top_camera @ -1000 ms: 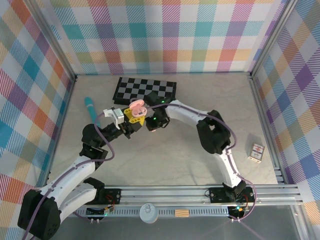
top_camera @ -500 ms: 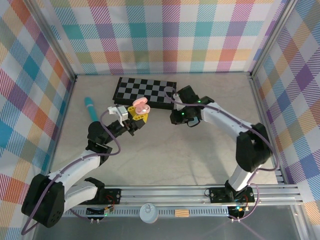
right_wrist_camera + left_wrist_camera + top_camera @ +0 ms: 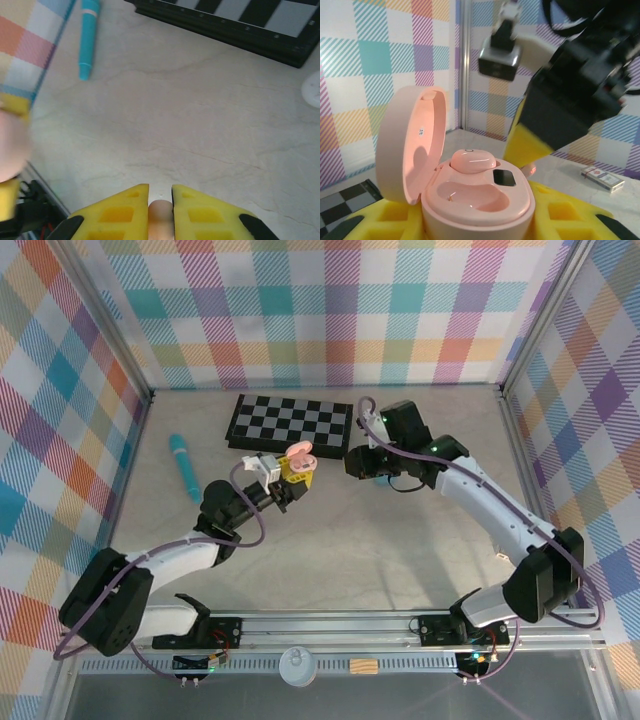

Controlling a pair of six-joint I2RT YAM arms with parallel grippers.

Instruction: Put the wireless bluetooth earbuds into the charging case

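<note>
My left hand [image 3: 294, 469] is closed around the base of the case [image 3: 480, 200] and holds it up off the surface [image 3: 330, 540], just in front of the chessboard [image 3: 290, 422]. My yellow fingers [image 3: 367, 222] clamp the case from both sides, low on its body. Its lid [image 3: 402, 140] stands open, tipped up and back on the left side as my left wrist camera sees it. One seated earbud [image 3: 472, 161], pale pink like the case, sits in the far well, next to a small dark square on the deck. The near well [image 3: 470, 192] lies open, with its smooth pink floor showing.

My right hand [image 3: 160, 192] is closed on a loose earbud [image 3: 160, 220], a pale pink nub pinched between my two yellow fingertips. From above, this hand hangs just to the right of the case, level with it and near the chessboard's right end. There is a clear gap between the two hands. At the left edge of my right wrist view the case is a pink and yellow blur.

A teal pen [image 3: 183, 466] lies on the surface to the left, well apart from both hands. A small box [image 3: 602, 178] lies flat on the surface far off to the right.
</note>
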